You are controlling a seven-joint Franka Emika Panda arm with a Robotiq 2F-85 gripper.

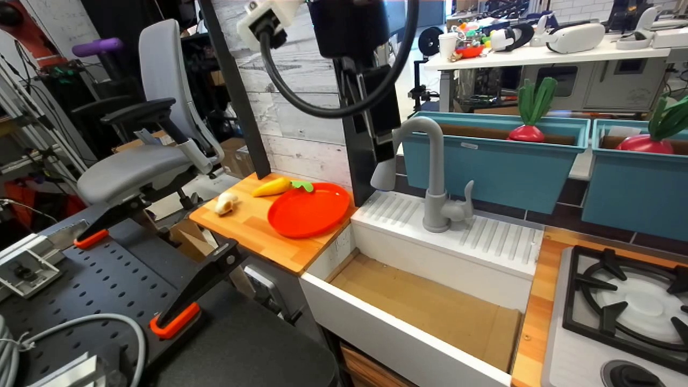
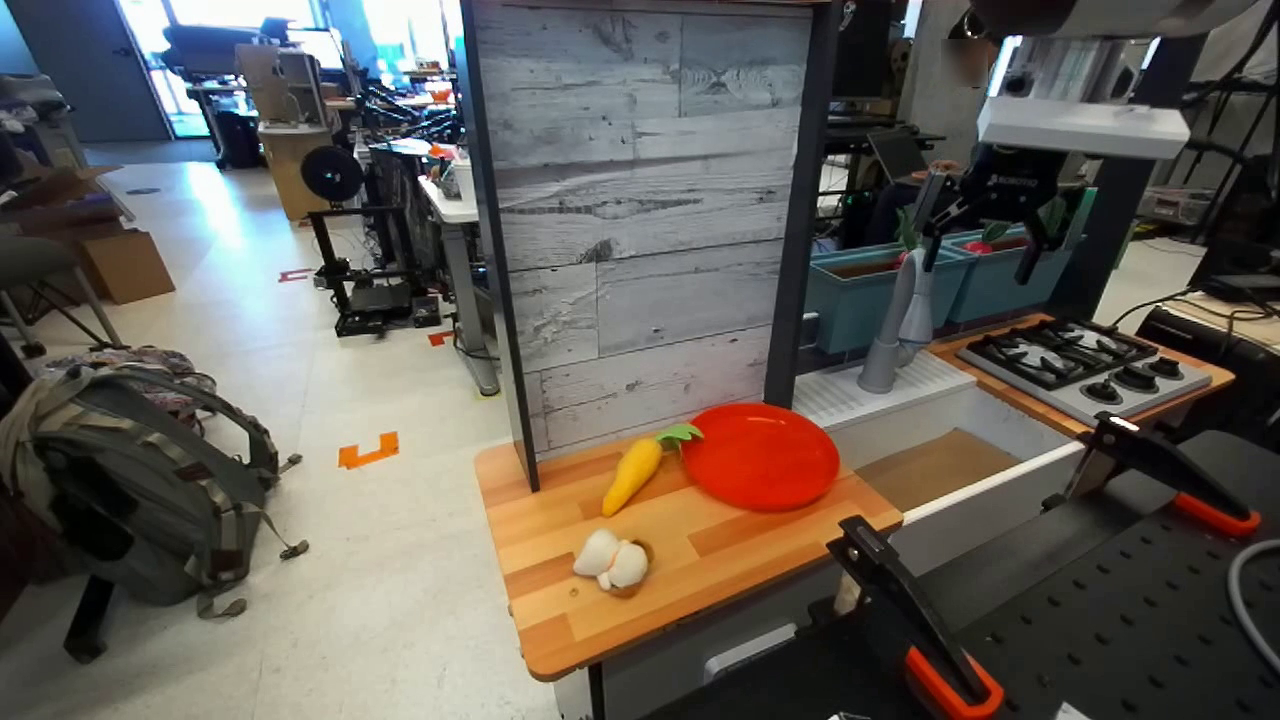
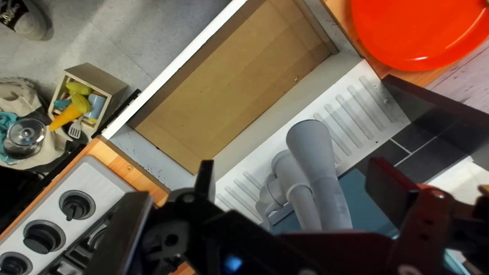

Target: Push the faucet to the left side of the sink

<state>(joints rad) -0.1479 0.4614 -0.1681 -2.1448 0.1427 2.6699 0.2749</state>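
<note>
The grey faucet [image 1: 436, 156] stands upright on the ribbed white back ledge of the white sink [image 1: 376, 328]. In that exterior view, its spout points left, with its end above the ledge. It also shows in an exterior view [image 2: 903, 310] and in the wrist view [image 3: 317, 160]. The sink has a tan floor and shows in the wrist view [image 3: 174, 67]. My gripper [image 2: 978, 262] is open at the height of the arched top. In the wrist view, the fingers [image 3: 292, 170] are wide apart, one on each side of the spout. I cannot tell whether either touches it.
A red plate [image 1: 309, 209], a yellow toy vegetable [image 1: 274, 186] and a white garlic [image 1: 226, 203] lie on the wooden counter. A black post [image 1: 357, 156] and wood panel rise beside the faucet. Teal bins [image 1: 489, 166] stand behind. A stove [image 1: 639, 306] lies right.
</note>
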